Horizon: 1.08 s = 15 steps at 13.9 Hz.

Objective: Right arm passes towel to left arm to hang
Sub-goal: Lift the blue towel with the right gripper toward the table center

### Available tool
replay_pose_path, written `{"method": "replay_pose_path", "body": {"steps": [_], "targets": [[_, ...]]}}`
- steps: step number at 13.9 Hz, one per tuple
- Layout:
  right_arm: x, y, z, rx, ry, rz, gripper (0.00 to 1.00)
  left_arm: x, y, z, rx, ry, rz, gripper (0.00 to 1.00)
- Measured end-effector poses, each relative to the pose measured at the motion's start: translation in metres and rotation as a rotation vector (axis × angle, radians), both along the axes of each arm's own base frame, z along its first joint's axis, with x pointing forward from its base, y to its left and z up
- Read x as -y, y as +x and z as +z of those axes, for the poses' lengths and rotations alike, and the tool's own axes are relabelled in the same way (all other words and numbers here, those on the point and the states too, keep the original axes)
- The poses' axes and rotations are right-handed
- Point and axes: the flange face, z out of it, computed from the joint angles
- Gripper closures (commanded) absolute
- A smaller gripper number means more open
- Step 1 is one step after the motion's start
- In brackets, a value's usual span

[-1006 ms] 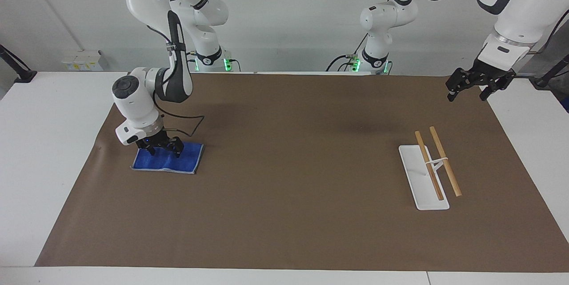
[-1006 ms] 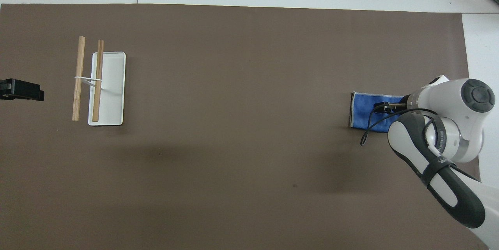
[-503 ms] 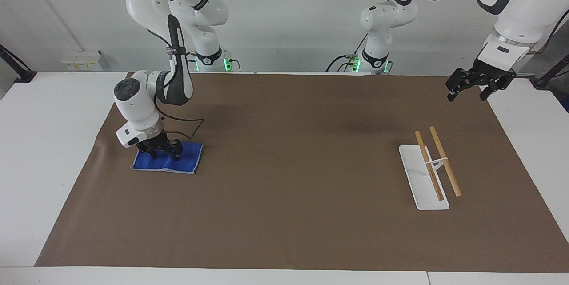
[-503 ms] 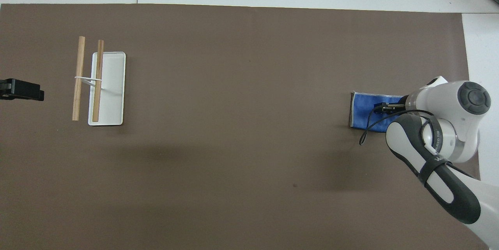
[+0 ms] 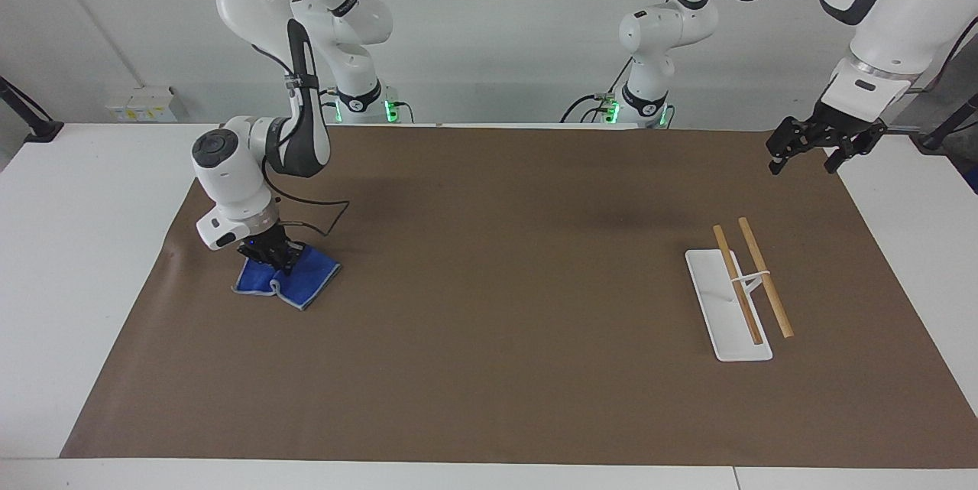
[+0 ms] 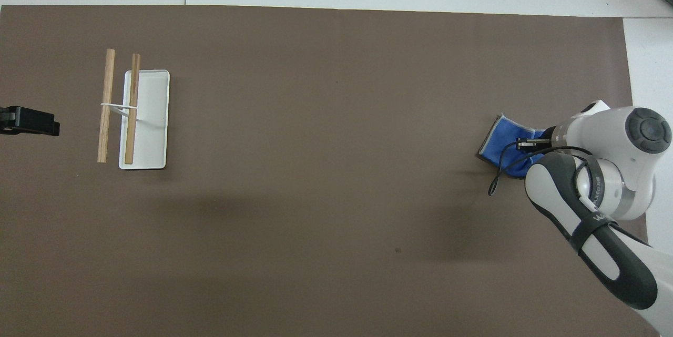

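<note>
My right arm's black two-finger gripper [image 5: 276,259] is pinched on the small royal-blue cloth towel [image 5: 294,282], bunched on the brown mat [image 5: 489,306] at that arm's end. I judge it light and floppy, best held at an edge. The wooden-bar rack [image 5: 745,283] sits farther out; my left gripper [image 5: 804,157], spread, waits off to its side.

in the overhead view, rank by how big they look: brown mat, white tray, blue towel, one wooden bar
1. brown mat
2. white tray
3. blue towel, bunched in the right gripper and partly hidden, so its rank is unsure
4. wooden bar, thinnest
</note>
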Motion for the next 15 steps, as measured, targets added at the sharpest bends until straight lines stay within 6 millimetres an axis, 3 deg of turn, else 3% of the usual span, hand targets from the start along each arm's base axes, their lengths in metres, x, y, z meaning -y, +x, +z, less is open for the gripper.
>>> {"method": "replay_pose_path", "body": {"steps": [3,7,12,15], "targets": [[-0.006,-0.001,0.034,0.005,0.002,0.009,1.0,0.0,0.0,0.0,0.0,0.0,0.0,0.0],[-0.015,-0.003,0.097,0.017,0.003,0.024,1.0,0.0,0.0,0.0,0.0,0.0,0.0,0.0],[-0.072,-0.009,0.164,0.071,0.092,0.07,1.0,0.0,0.0,0.0,0.0,0.0,0.0,0.0],[-0.101,-0.007,0.18,0.097,0.19,0.066,1.0,0.0,0.0,0.0,0.0,0.0,0.0,0.0]]}}
